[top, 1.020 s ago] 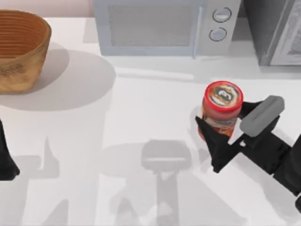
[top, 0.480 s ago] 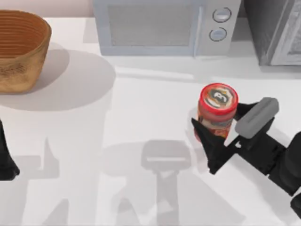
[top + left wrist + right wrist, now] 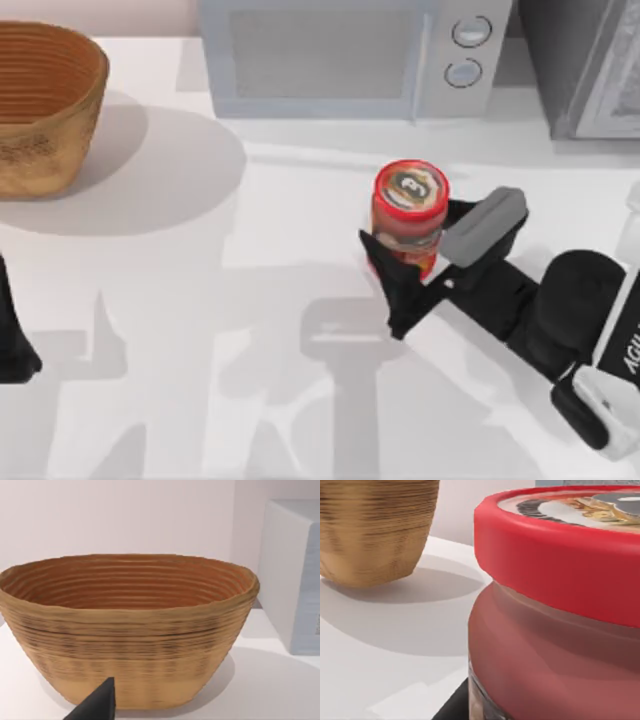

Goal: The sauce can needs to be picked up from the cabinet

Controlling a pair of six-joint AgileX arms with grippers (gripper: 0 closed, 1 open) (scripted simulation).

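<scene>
Pincer (image 3: 412, 258) of the right arm is clamped on the sauce can (image 3: 408, 214) over the mid-right tabletop (image 3: 250, 300); keep that squeeze firm and the can upright, clear of the microwave (image 3: 350, 55) and far-right cabinet (image 3: 585, 65).

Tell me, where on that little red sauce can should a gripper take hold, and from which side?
Around the labelled side wall, just under the red lid, coming in level from the table's right. The sauce can stands upright and is a narrow cylinder, so two fingers fit either side of it. The right gripper holds it that way now, in front of the microwave. The left gripper sits parked at the left edge.
</scene>
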